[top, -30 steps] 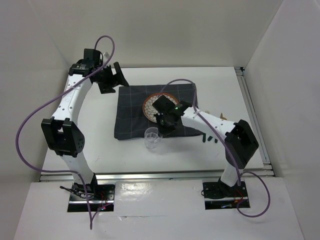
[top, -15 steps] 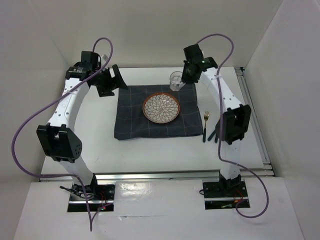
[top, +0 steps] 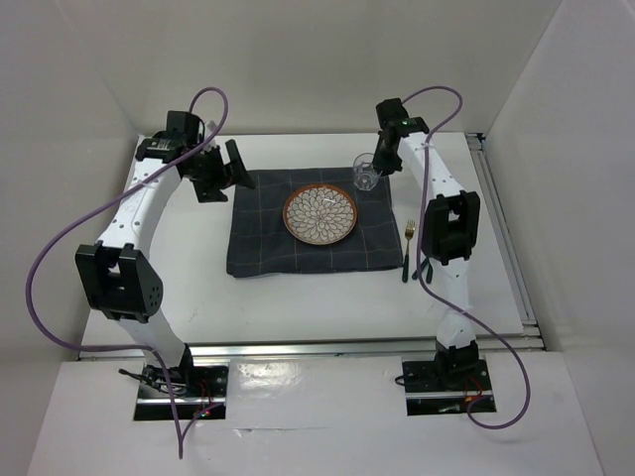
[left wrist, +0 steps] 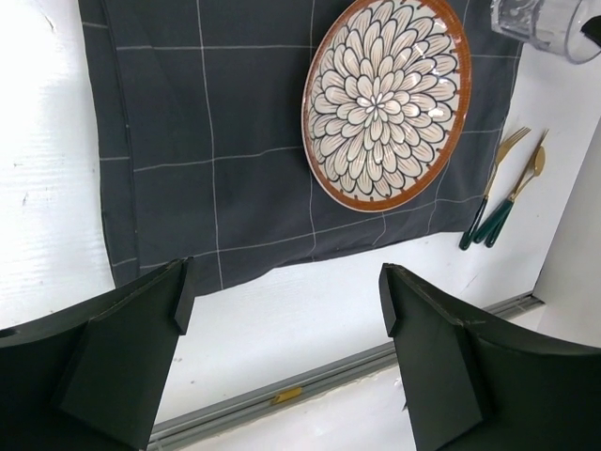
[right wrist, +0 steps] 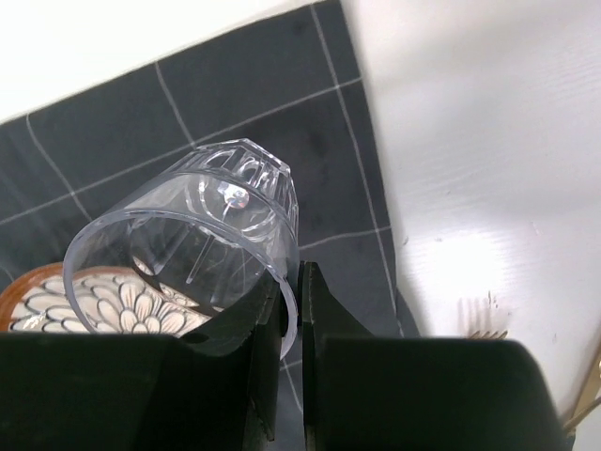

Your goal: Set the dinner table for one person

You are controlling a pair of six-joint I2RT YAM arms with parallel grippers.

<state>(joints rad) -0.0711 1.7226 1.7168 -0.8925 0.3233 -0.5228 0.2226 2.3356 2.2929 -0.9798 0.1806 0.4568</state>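
Note:
A clear faceted glass point(right wrist: 188, 254) hangs tilted over the far right corner of the dark checked cloth point(top: 263, 238). My right gripper point(right wrist: 299, 291) is shut on the glass's rim wall, one finger inside and one outside; in the top view the glass point(top: 367, 174) is just left of that gripper point(top: 377, 162). A flower-patterned plate point(top: 320, 214) with an orange rim lies on the cloth, which lies on the white dinner table point(top: 298, 297). My left gripper point(left wrist: 282, 301) is open and empty, high over the table's far left point(top: 226, 167).
A gold fork point(top: 408, 248) with a green handle and two more green-handled pieces point(top: 424, 266) lie on the table right of the cloth. A metal rail point(left wrist: 282, 395) runs along the table's near edge. White walls enclose the table on three sides.
My right arm carried the glass from the cloth's near edge to its far right corner, then a little right and nearer. The left arm barely shifted.

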